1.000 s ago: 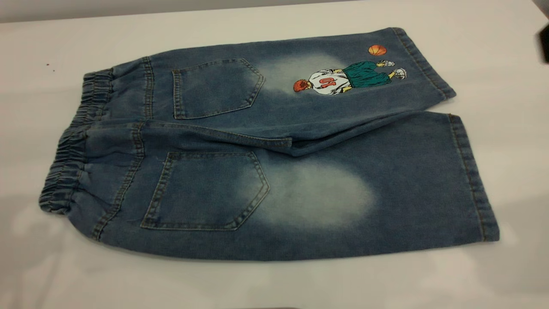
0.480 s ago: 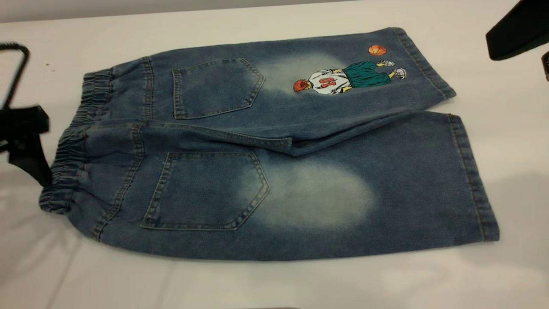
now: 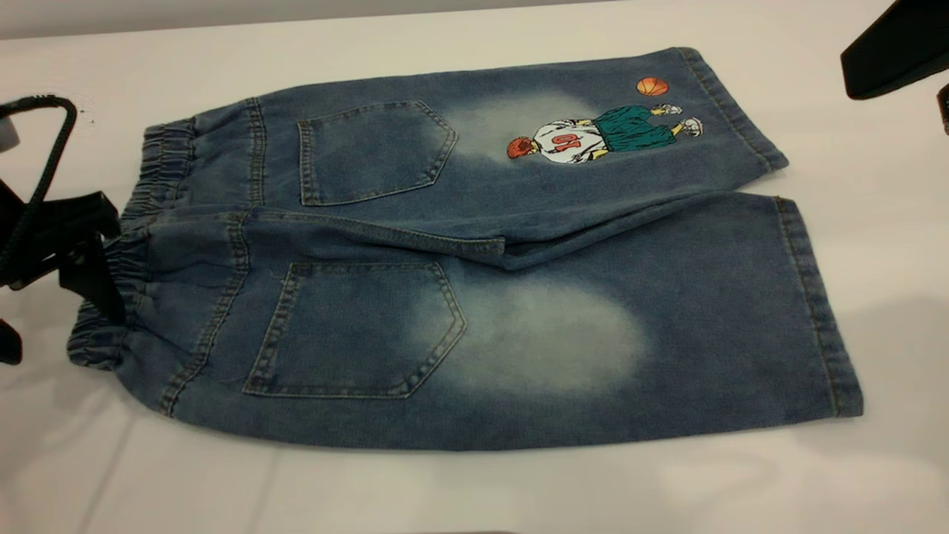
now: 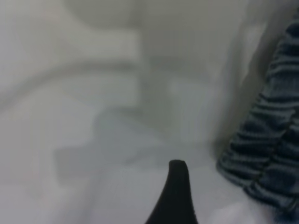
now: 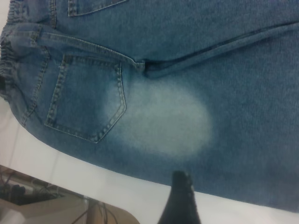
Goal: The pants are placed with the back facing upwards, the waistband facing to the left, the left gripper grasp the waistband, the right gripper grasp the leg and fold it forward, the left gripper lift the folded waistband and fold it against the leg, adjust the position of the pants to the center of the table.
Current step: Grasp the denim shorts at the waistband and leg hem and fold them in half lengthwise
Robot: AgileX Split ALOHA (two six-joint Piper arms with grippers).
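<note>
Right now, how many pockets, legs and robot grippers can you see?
Pockets: 2, far and near
Legs: 2, printed and plain
Grippers: 2, left gripper at the waistband, right gripper at the far corner
Total: 6

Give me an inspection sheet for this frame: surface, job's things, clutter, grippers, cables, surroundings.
Surface: white table, a few tiny dark specks at far left.
Job's things: pants flat, back up, unfolded; waistband to the left; plain leg nearest the camera, print leg behind it.
Clutter: nothing seen.
Grippers: left gripper at the waistband, grasp not confirmed; right gripper up at the far right corner, clear of the pants. Jaws on both are open.
Cables: dark cable looping over the left gripper.
Surroundings: grey strip beyond the table's far edge; in the right wrist view, dim equipment below the table edge.
</note>
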